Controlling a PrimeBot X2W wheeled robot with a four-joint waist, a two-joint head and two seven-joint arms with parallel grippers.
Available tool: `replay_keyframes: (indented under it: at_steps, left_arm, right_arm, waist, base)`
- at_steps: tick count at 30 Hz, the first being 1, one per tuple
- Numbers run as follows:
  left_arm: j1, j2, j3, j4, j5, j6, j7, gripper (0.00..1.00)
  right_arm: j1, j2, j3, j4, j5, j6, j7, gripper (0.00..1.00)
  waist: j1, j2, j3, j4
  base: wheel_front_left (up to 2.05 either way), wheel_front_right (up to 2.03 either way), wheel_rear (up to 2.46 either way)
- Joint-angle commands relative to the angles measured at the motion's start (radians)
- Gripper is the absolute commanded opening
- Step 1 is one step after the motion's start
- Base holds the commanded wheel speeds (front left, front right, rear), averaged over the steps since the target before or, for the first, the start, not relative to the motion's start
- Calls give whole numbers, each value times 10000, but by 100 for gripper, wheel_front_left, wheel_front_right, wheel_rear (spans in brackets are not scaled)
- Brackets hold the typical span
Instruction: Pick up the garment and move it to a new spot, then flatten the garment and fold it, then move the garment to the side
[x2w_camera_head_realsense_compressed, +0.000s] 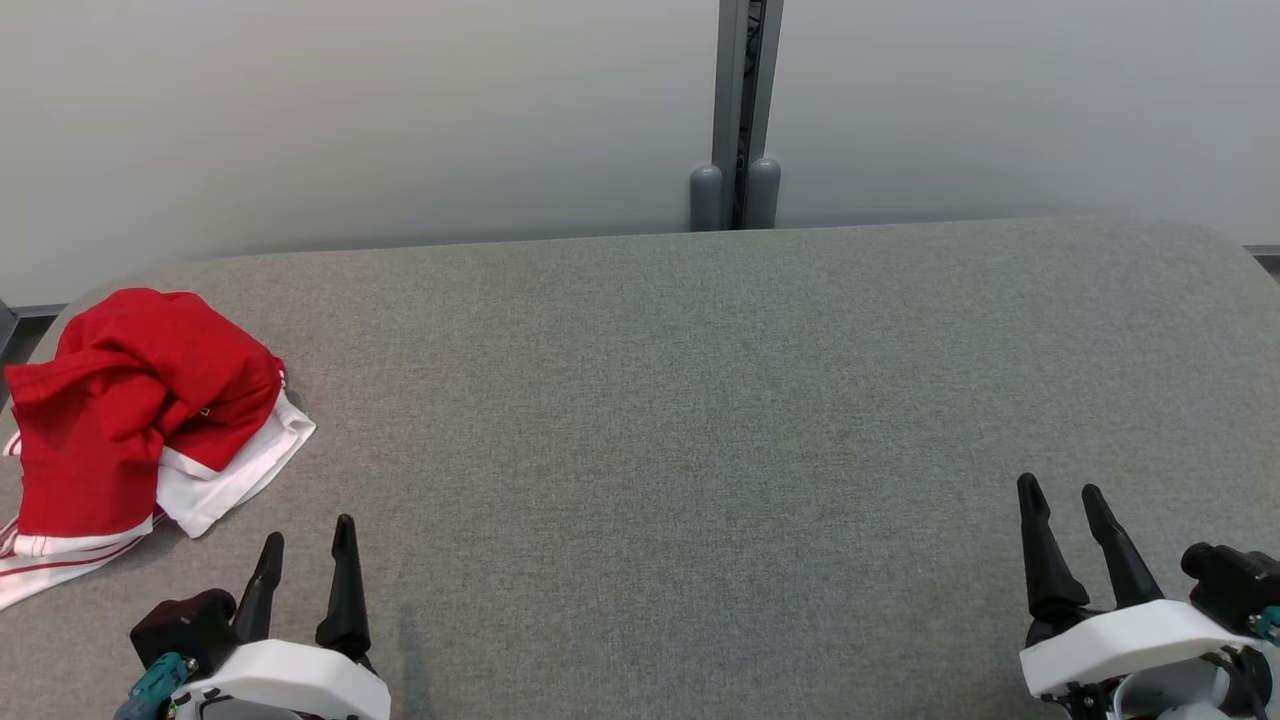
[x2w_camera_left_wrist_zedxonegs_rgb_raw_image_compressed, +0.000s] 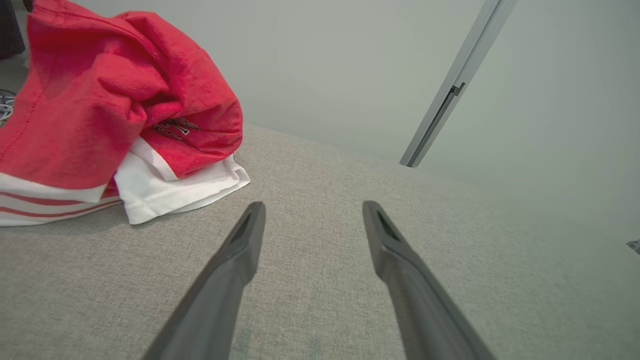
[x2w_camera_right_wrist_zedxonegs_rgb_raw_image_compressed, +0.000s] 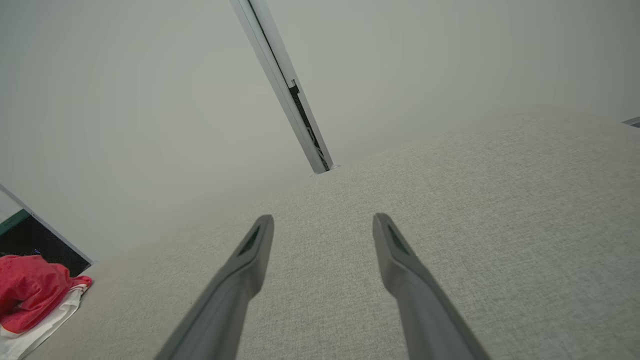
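Garment (x2w_camera_head_realsense_compressed: 140, 400) bunched far left | left gripper (x2w_camera_head_realsense_compressed: 308, 530) spread, fingers forward | right gripper (x2w_camera_head_realsense_compressed: 1058, 486) likewise spread

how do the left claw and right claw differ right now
The left claw sits lower left, close beside the crumpled red and white garment; the right claw sits lower right, far from it across the grey surface. The left claw leans slightly rightward in the head view; the right claw leans leftward. Both are open and empty.
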Motion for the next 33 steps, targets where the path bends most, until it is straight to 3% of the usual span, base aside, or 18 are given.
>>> replay_keyframes:
  at_steps: [1,33]
  left_arm:
    - [-45,72,-16,-5,290,69,-97,100]
    - [120,127,-329,214,2970,510,-766,100]
  right_arm:
    - [-140,-74,4,-55,-255,15,-106,100]
    - [-73,-80,36,305,-3173,21,-774,100]
  waist:
    - [0,0,3,2]
    - [0,0,-69,-13]
  base:
    - [0,0,0]
    - [0,0,0]
